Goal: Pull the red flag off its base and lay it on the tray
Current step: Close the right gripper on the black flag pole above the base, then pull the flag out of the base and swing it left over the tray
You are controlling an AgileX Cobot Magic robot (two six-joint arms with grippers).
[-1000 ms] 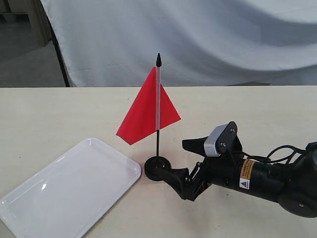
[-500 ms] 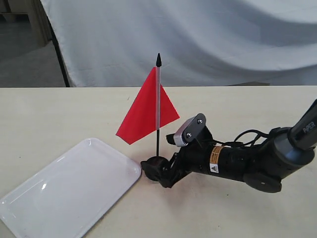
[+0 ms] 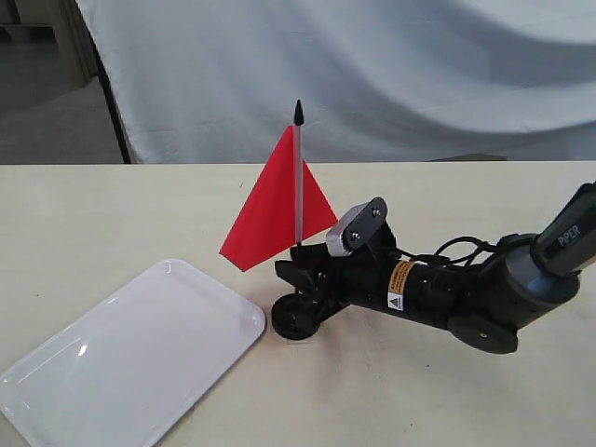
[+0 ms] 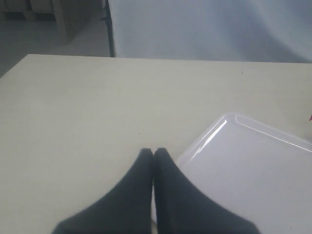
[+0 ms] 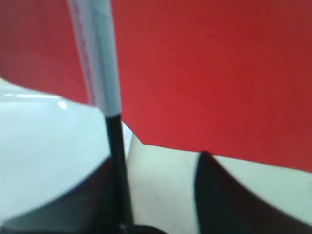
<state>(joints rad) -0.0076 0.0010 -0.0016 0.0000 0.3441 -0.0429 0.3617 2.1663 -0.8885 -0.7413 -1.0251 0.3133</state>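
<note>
The red flag (image 3: 279, 216) stands upright in the base (image 3: 295, 319) on the bench (image 3: 112, 214), its thin black pole running vertically from the disc to the pointed tip. The tray (image 3: 121, 358) lies flat just to the exterior-view left of the base, its near corner almost touching the disc.

The right hand (image 3: 300, 281) is at the lower pole, above the base and under the cloth, having reached in from the right side of the exterior view. In the right wrist view the pole (image 5: 114, 161) sits close against 1 dark finger (image 5: 97, 195), while the other finger (image 5: 219, 195) stands apart across a gap of bench. The right hand is therefore spread around the pole, not yet pinching it.

The left hand (image 4: 153, 158) has its 2 fingers pressed together, holding nothing, over the bench beside the tray's corner; the flag is barely in its view.

Judgement: the right hand is the nearer, and the pole's long axis is vertical, crossing the finger gap. The pull must go straight up along that axis; the base may lift with it.
</note>
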